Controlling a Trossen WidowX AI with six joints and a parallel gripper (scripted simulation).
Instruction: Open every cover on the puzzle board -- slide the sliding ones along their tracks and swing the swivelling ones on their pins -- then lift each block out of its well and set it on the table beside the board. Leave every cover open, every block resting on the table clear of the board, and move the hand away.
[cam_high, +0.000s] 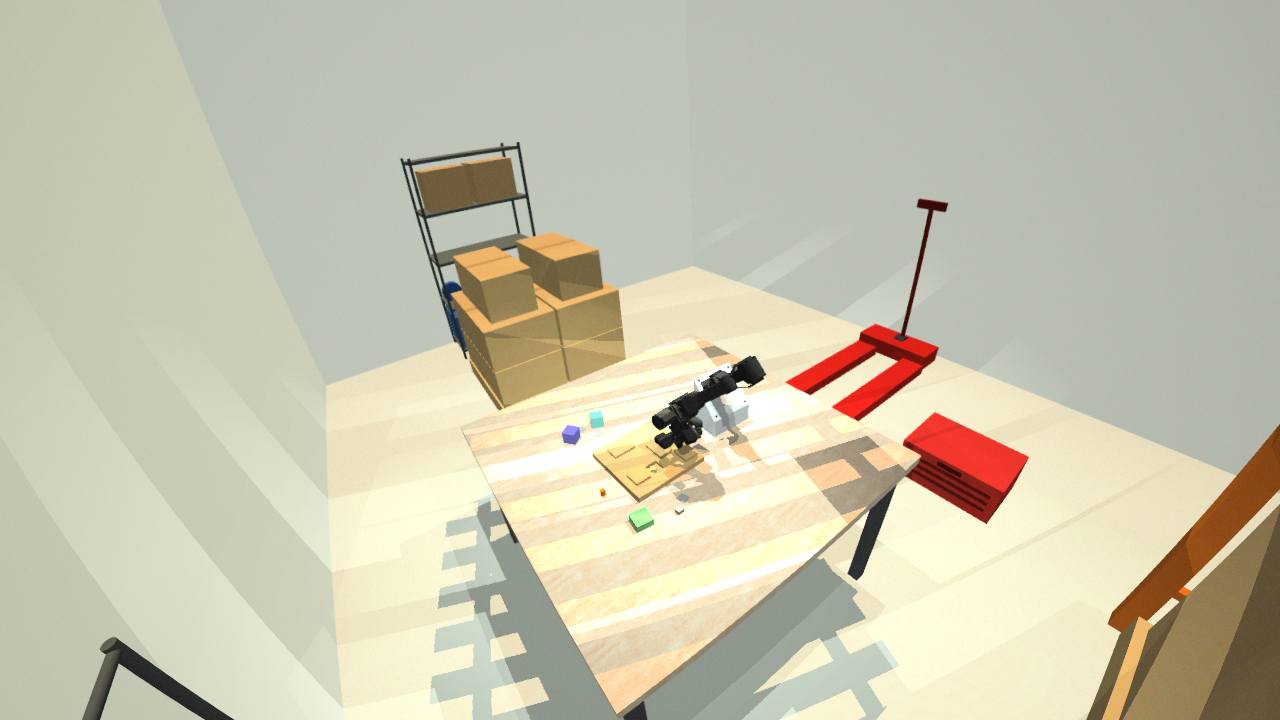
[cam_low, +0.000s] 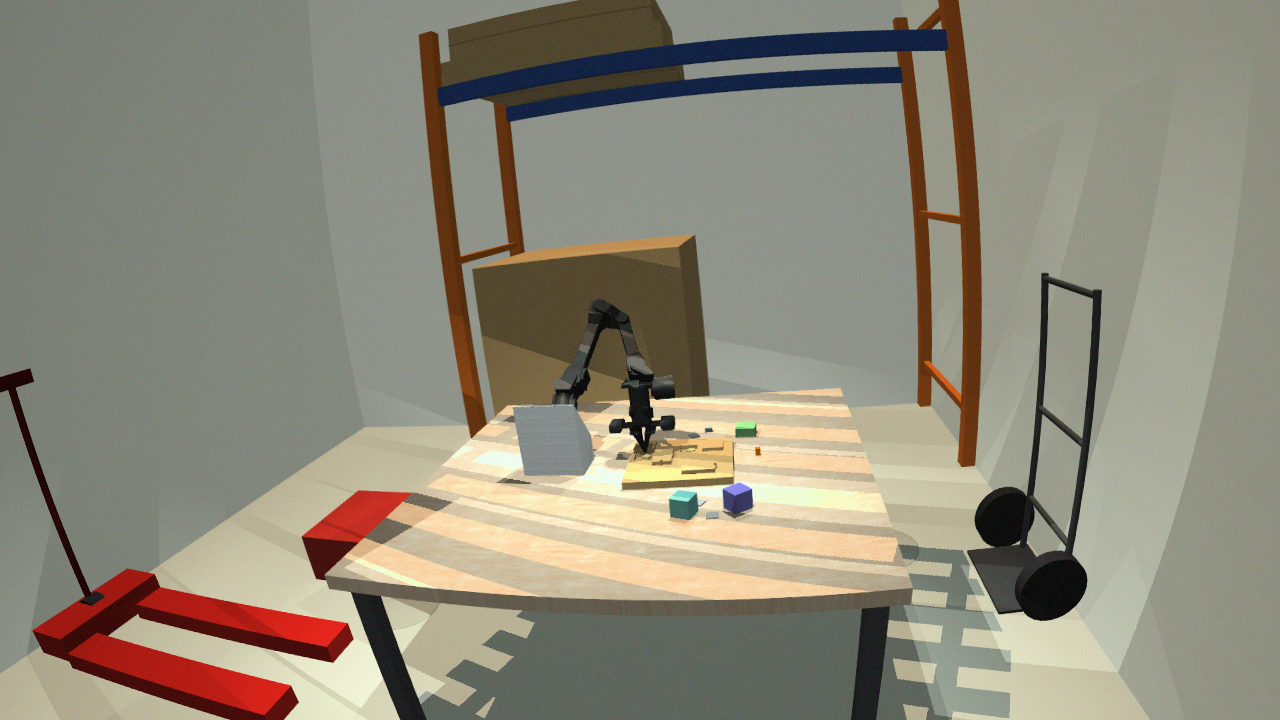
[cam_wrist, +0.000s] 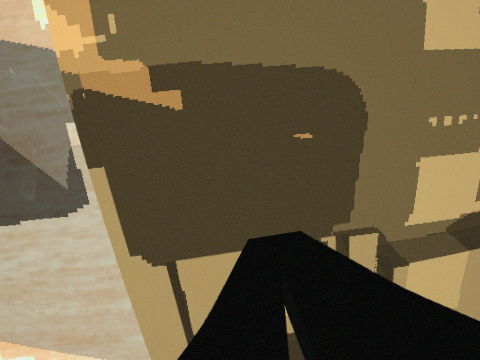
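The tan puzzle board (cam_high: 612, 468) (cam_low: 671, 482) (cam_wrist: 240, 30) lies on the table, with low raised pieces on it; which covers stand open is too small to tell. My gripper (cam_high: 677, 445) (cam_low: 644, 447) (cam_wrist: 271, 240) is shut and empty, pointing down at the board's edge nearest the arm base. Its shadow and arm hide part of the board. A green block (cam_high: 640, 519) (cam_low: 745, 429), a purple block (cam_high: 571, 435) (cam_low: 737, 497), a teal block (cam_high: 597, 419) (cam_low: 682, 504) and a tiny orange piece (cam_high: 602, 491) (cam_low: 757, 450) rest on the table clear of the board.
A small grey piece (cam_high: 679, 510) (cam_low: 708, 429) lies near the green block. A flat grey piece (cam_low: 711, 514) lies near the teal and purple blocks. The white arm base (cam_high: 726, 415) (cam_low: 553, 440) stands close beside the board.
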